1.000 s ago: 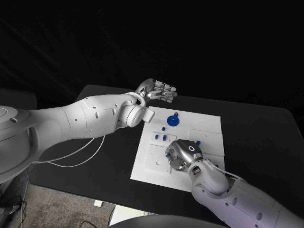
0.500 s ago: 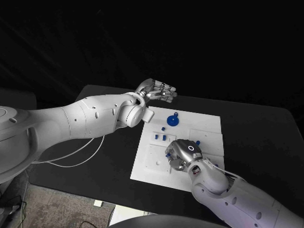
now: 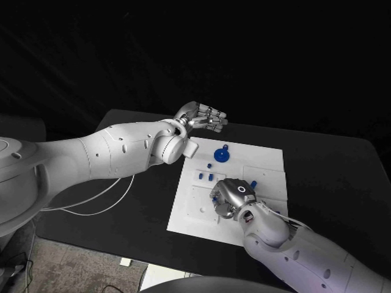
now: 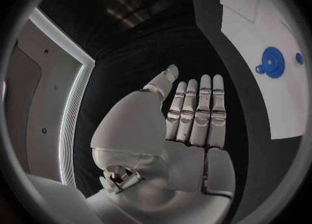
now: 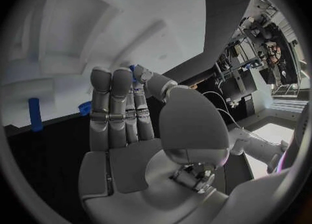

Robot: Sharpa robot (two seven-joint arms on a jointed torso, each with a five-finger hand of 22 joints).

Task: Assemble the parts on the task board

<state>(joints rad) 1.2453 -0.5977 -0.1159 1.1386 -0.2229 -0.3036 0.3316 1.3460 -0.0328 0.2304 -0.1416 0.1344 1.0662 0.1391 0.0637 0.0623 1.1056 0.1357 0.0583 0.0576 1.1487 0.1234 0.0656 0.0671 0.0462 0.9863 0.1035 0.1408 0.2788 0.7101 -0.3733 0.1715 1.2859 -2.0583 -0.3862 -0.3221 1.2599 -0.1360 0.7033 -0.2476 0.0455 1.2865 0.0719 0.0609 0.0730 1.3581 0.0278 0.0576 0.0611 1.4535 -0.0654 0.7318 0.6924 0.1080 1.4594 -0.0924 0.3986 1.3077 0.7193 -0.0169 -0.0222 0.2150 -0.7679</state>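
I have the right robot hand (image 3: 231, 196) low over the task board (image 3: 266, 160) mid-table, a small blue part (image 5: 132, 71) pinched at its fingertips; letting go of it comes next. My left robot hand (image 3: 203, 116) hovers released near the far edge

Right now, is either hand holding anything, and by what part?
The left hand holds nothing, its fingers straight beside the task board. The right hand seems to pinch a small blue part between thumb and fingertip; which end, I can't tell.
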